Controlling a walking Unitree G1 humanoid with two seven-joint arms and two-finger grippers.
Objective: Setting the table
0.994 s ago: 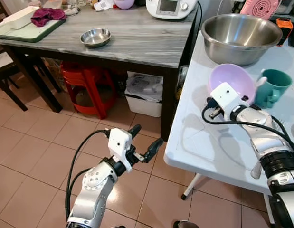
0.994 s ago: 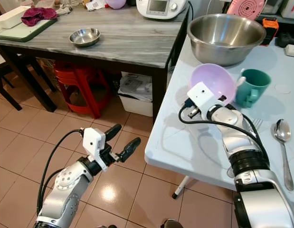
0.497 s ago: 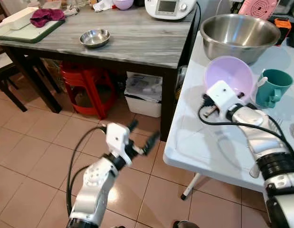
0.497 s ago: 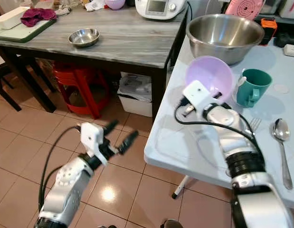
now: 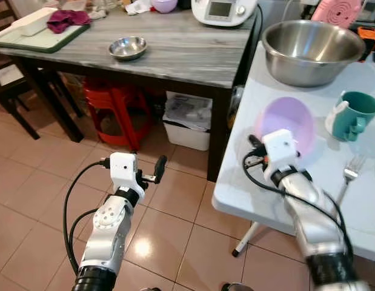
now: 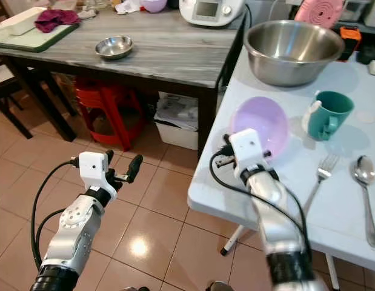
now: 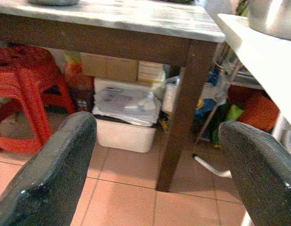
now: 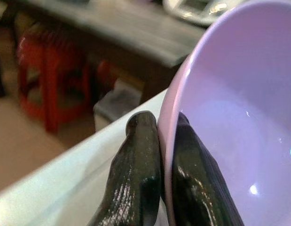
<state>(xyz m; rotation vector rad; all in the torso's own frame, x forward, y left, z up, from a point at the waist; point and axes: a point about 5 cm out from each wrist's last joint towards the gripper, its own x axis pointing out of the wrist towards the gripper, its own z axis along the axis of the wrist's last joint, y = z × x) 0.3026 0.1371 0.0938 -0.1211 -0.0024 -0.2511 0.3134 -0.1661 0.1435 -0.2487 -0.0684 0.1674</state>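
One lilac bowl (image 6: pixel 262 124) sits tilted near the white table (image 6: pixel 332 200)'s left edge, its rim pinched by the right gripper (image 8: pixel 157 165). Placing it seems the step in hand; next, level it and let go. Bare tabletop lies beside the fork (image 6: pixel 320 176). The left gripper (image 7: pixel 154 155) hangs spread over the floor.

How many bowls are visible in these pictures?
4: purple bowl gripped by the right end effector; large steel bowl behind it; small steel bowl on the grey table; another purple one at its far edge.
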